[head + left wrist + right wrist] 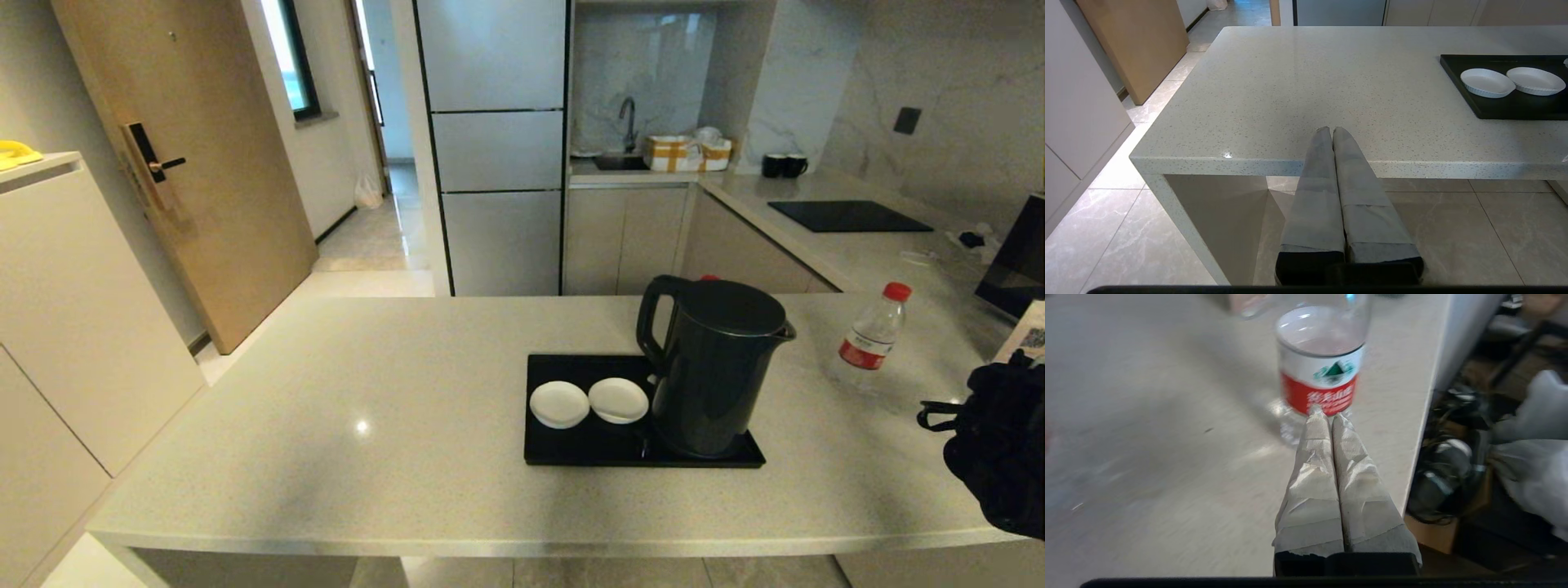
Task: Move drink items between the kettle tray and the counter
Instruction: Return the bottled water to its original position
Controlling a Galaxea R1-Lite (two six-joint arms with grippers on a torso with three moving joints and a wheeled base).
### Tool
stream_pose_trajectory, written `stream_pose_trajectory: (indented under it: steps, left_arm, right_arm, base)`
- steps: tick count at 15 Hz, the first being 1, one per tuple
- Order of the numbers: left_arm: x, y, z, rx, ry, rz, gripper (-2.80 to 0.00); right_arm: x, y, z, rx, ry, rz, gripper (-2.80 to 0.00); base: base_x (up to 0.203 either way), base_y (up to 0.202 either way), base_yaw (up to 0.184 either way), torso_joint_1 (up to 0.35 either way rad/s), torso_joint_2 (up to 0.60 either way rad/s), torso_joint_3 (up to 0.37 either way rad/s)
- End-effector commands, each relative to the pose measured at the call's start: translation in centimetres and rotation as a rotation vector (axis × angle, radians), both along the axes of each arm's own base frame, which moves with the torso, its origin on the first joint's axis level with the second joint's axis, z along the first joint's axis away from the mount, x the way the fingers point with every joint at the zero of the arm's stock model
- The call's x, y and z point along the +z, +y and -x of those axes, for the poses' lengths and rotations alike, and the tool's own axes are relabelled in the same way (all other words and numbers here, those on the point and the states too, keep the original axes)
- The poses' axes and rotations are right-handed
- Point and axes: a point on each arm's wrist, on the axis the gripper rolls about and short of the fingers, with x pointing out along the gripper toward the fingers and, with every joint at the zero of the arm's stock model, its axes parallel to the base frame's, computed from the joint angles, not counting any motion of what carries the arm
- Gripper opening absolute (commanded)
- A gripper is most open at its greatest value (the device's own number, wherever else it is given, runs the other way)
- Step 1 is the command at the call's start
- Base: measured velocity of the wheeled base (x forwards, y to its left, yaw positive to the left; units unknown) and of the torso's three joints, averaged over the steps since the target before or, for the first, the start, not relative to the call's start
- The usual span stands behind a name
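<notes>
Head view: bottle (873,335) stands on the counter (367,408), right of the kettle (712,371) and off the tray (571,445).

Left wrist view: left gripper (1332,132) clenched, parked beyond the counter edge, left of the kettle's tray.

Right wrist view: right gripper (1327,415) clenched, empty, facing the bottle's label; it should open wide before closing around the body.

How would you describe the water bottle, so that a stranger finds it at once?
Find the pale speckled counter and the black tray with the dark kettle. The water bottle stands off the tray, right of the kettle. It is clear, with a red cap and label.
</notes>
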Motion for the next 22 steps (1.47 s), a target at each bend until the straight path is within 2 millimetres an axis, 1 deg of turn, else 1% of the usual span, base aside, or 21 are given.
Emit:
stream_pose_trajectory:
  steps: [1,4,6,11,16,19,22]
  left_arm:
    - [0.0,0.0,0.0,0.001,0.0,0.0,-2.8]
    - [0.0,0.0,0.0,0.0,-0.001,0.0,-2.8]
    - [0.0,0.0,0.0,0.0,-0.001,0.0,-2.8]
    - [0.0,0.0,0.0,0.002,-0.001,0.0,-2.8]
    - [0.0,0.0,0.0,0.001,0.001,0.0,-2.8]
    - [0.0,0.0,0.0,0.0,0.001,0.0,-2.8]
    - [0.0,0.0,0.0,0.0,0.001,0.0,-2.8]
  right_arm:
    - [0.1,-1.5,0.0,-0.043,-0.009,0.018,-2.8]
    - [0.3,-3.0,0.1,-0.106,0.001,0.041,-2.8]
    - [0.3,-4.7,0.1,-0.158,0.017,0.059,-2.8]
    - [0.2,-7.1,0.0,-0.204,0.029,0.06,-2.8]
    - [-1.4,-9.6,-1.4,-0.231,0.032,0.061,-2.8]
    - [-2.1,-10.2,-2.1,-0.227,0.033,0.061,-2.8]
    - [-2.2,-10.9,-2.7,-0.232,0.031,0.067,-2.8]
  base:
    - [0.0,0.0,0.0,0.0,0.0,0.0]
    - [0.0,0.0,0.0,0.0,0.0,0.0]
    - [0.0,0.0,0.0,0.0,0.0,0.0]
    - [0.0,0.0,0.0,0.0,0.0,0.0]
    - [0.0,0.0,0.0,0.0,0.0,0.0]
    - [0.0,0.0,0.0,0.0,0.0,0.0]
    - [0.0,0.0,0.0,0.0,0.0,0.0]
